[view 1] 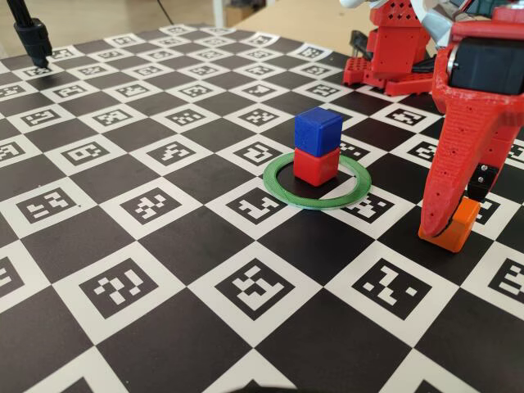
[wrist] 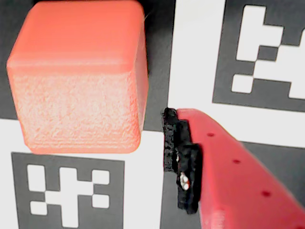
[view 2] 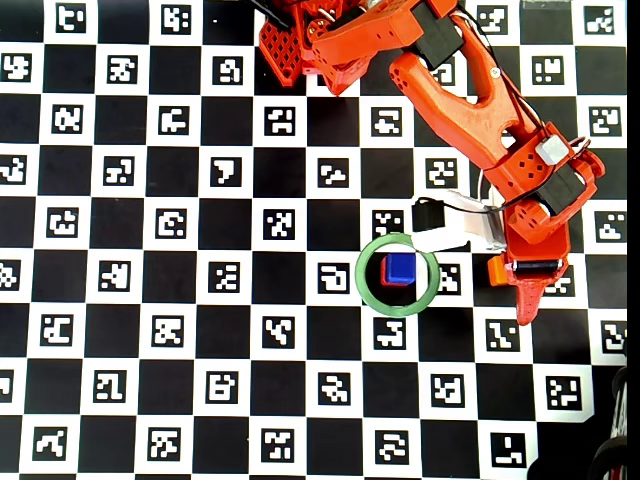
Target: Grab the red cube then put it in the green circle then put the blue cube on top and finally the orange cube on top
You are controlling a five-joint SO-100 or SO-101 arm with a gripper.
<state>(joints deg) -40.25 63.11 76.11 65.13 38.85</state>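
The red cube (view 1: 316,167) sits inside the green circle (view 1: 282,190), and the blue cube (view 1: 318,129) is stacked on it. From above, the blue cube (view 2: 400,267) hides most of the red cube (view 2: 386,271) within the green circle (view 2: 366,290). The orange cube (view 1: 454,226) rests on the board to the right of the ring. My gripper (view 1: 455,211) is down around it and open. The red finger's tip is above the board at the cube's near left. In the wrist view a gap separates the black pad (wrist: 183,162) from the orange cube (wrist: 76,76). The other finger is out of that view.
The board (view 1: 164,270) is a black and white checker of printed markers. The arm's red base (view 1: 389,49) stands at the back right. A black stand (view 1: 33,37) rises at the back left. A white and black part (view 2: 445,228) of the arm hangs over the ring's upper right.
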